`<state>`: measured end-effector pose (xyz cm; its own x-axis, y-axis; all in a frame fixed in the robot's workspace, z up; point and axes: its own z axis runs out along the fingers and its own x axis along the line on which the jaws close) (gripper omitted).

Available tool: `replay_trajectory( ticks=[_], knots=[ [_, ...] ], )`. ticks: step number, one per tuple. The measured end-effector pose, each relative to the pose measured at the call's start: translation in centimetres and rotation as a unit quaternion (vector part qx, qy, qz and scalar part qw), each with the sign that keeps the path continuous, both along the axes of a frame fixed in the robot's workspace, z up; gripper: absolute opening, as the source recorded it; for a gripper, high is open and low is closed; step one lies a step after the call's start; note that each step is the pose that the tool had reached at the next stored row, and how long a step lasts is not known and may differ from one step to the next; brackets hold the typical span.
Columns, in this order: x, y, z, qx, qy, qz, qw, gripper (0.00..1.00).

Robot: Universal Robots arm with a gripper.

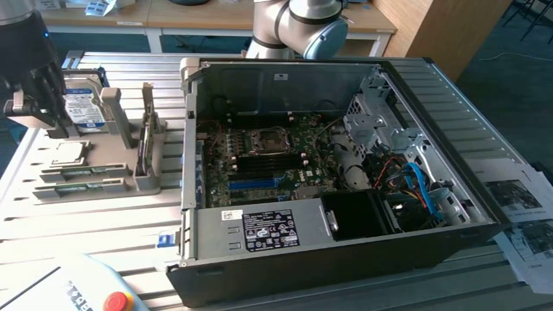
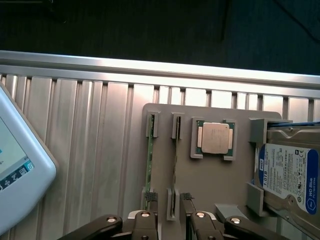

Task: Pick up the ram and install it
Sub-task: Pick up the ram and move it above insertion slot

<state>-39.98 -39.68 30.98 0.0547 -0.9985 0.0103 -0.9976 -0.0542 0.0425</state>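
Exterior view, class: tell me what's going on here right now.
A robot arm's gripper hangs over the grey holder beside the open computer case. Its jaws are open, seemingly well above a ram stick standing on edge in the holder. Nothing is lifted yet; a second ram stick, a processor and a hard drive sit there too.
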Motion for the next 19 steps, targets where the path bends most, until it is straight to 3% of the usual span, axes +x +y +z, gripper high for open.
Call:
replay_trajectory(
  ticks=[19],
  knots=[
    [0.0,0.0,-2.84,0.0,-0.0004,0.0,1.0,0.31]
  ],
)
